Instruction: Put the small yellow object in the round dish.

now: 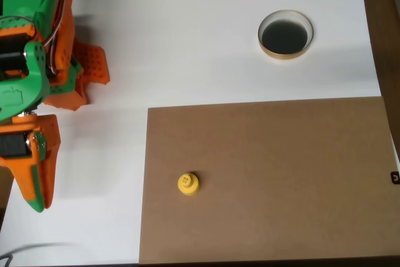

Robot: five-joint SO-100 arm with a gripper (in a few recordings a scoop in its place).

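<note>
The small yellow object [188, 184] stands on a brown board [281, 173], near the board's left edge. The round dish [285, 34] has a dark inside and a pale tan rim, and it sits on the white table beyond the board's far edge, toward the right. My green and orange gripper [36, 201] hangs at the far left of the overhead view, pointing toward the picture's bottom. It is well to the left of the yellow object. Its orange and green fingers lie together with no gap and nothing between them.
The arm's green and orange body [37, 42] takes up the upper left corner. The white table [187, 42] surrounds the board at the top and left. A dark strip runs along the right edge [387, 60].
</note>
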